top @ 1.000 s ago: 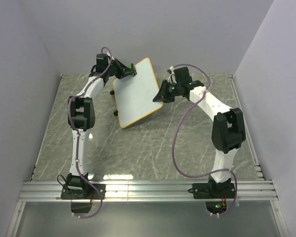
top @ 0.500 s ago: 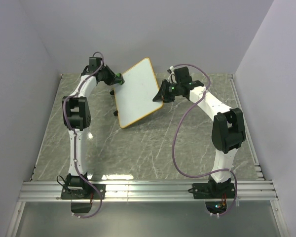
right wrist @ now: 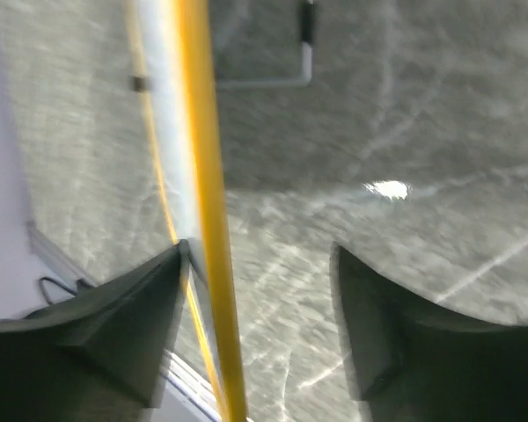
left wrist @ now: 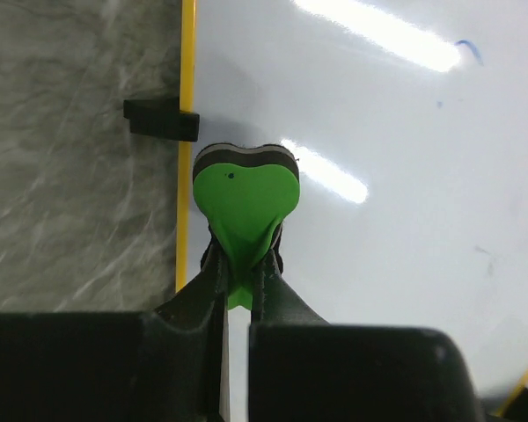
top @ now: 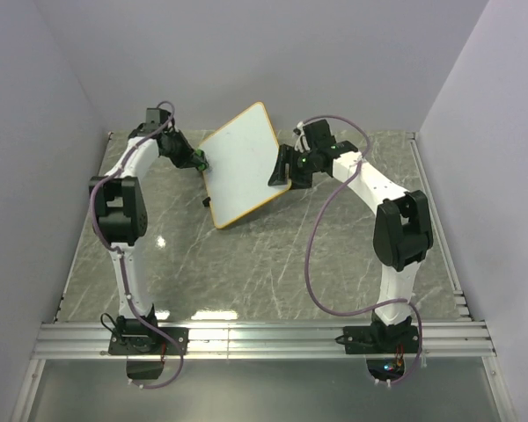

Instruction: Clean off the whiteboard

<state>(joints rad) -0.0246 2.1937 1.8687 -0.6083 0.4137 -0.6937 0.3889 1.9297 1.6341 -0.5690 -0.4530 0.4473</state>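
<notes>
Above the table (top: 246, 255), the left gripper (top: 198, 162) is pinched narrow on the eraser (left wrist: 246, 195), a green block with a black pad. The eraser lies over the whiteboard (top: 239, 163) just inside its 9 o'clock rim, beside a black foot (left wrist: 161, 119). The right gripper (top: 276, 169) stands at the whiteboard's 3 o'clock edge, jaws wide. The rim (right wrist: 207, 176) runs between its fingers, close to the left one; contact I cannot tell. The whiteboard lies askew toward the table's 12 o'clock, between both grippers. In the left wrist view, a small blue mark (left wrist: 467, 50) shows at 1 o'clock.
</notes>
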